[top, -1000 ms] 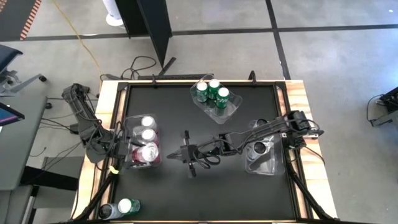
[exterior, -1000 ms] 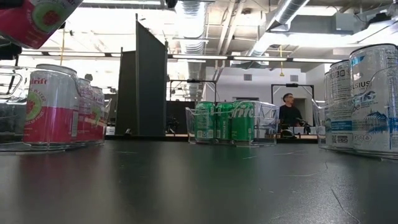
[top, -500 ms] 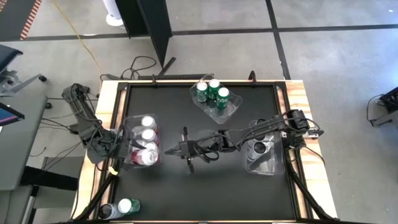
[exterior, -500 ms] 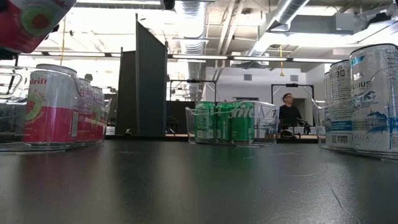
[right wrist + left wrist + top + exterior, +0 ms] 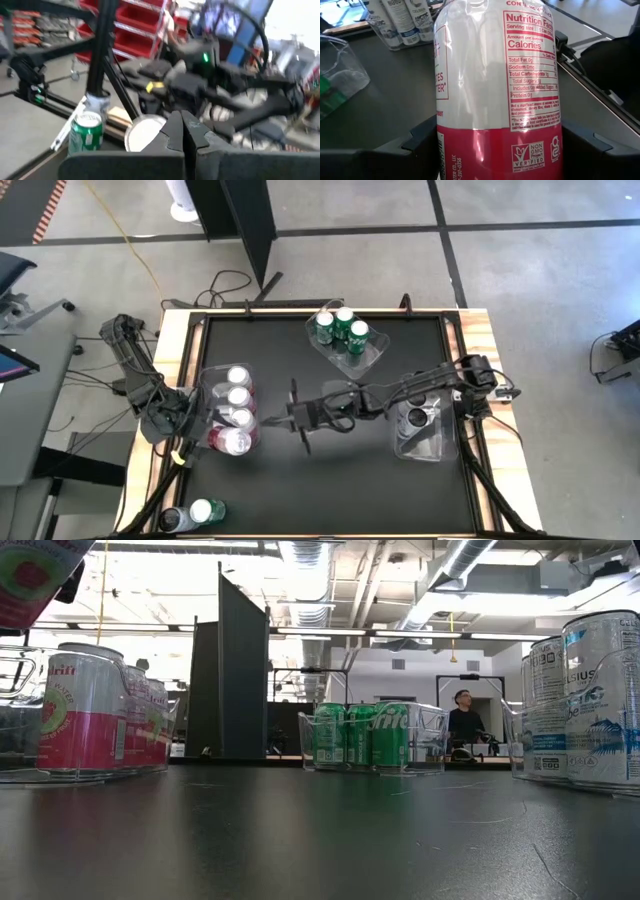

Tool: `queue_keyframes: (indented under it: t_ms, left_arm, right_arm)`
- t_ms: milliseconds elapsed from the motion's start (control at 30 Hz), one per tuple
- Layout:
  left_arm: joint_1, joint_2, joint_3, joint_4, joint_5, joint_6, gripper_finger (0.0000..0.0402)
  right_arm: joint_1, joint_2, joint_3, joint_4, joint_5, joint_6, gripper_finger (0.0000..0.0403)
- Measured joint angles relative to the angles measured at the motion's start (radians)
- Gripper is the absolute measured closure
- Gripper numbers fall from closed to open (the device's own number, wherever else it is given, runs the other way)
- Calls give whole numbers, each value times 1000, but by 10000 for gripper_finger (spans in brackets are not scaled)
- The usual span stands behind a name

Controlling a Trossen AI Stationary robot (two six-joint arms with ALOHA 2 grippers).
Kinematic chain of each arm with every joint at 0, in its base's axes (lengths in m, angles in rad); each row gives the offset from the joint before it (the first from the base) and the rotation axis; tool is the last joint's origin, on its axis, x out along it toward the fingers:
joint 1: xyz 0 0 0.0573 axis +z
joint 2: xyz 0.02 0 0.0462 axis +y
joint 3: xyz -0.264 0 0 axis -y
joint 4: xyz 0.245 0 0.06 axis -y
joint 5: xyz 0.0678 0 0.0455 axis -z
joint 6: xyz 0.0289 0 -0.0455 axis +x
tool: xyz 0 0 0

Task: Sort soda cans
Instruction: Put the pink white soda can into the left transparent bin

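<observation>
One pink can (image 5: 497,90) clamped between the left tool's (image 5: 205,435) fingers, above the left bin (image 5: 222,372); right tool (image 5: 268,421) closed, empty.

Both slim, dark, jointed arms trail looped black cables along their links, the left hand (image 5: 495,145) showing blocky matte-black fingers and the right hand (image 5: 183,131) two tapered black fingers pressed together.

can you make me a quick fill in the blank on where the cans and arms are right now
1. The left gripper holds a ____ can over the left bin.
2. The far bin holds ____ green cans.
3. The right gripper has its fingers ____.

Missing words: pink; three; shut
</observation>
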Motion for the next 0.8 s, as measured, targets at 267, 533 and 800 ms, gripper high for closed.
queue_keyframes:
  t_ms: [267,533,800]
  left_arm:
    - [0,0,0,0,21,0,114]
    - [0,0,0,0,38,-2,114]
    - [0,0,0,-1,69,-2,114]
  right_arm:
    - [-15,0,18,59,-75,0,397]
    - [-21,-2,128,-36,-116,3,397]
    - [-22,-1,142,-74,-135,2,397]
